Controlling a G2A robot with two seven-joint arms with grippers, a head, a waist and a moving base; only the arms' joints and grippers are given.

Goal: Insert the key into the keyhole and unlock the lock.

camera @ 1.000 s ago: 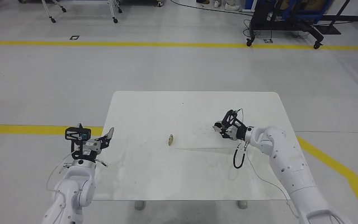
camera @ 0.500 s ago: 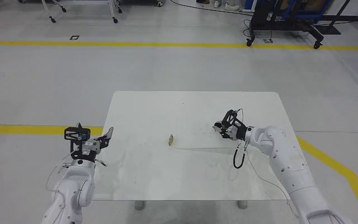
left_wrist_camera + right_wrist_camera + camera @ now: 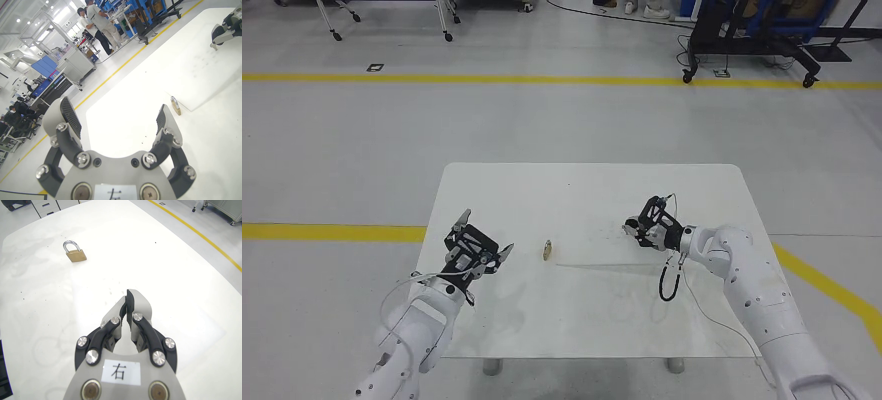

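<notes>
Small padlock (image 3: 547,248) near the middle of a white table (image 3: 592,190), well apart from both arms. Seems to stand on its base: squat body of dull, brushed brass under a bright, rounded steel shackle (image 3: 65,247). Long axis upright, by the look of it; broad face toward the right, thin edge toward the left. No keyhole on show; probably underneath, against the table.

To the right of the padlock: the right gripper (image 3: 128,294), low over the table, jaws pressed together and lined with ribbed black rubber. From the tips, a thin silvery sliver, judged to be the key (image 3: 214,46), pointing down at the table.

To the left, and the nearer of the two: the left gripper (image 3: 114,103), jaws spread wide around nothing, grey metal with the same cross-hatched rubber lining, facing the padlock's thin edge.

Likely need next: a hold on the brass body from the left, and a tilt or lift to bare the keyway, before any leftward travel of the key.
</notes>
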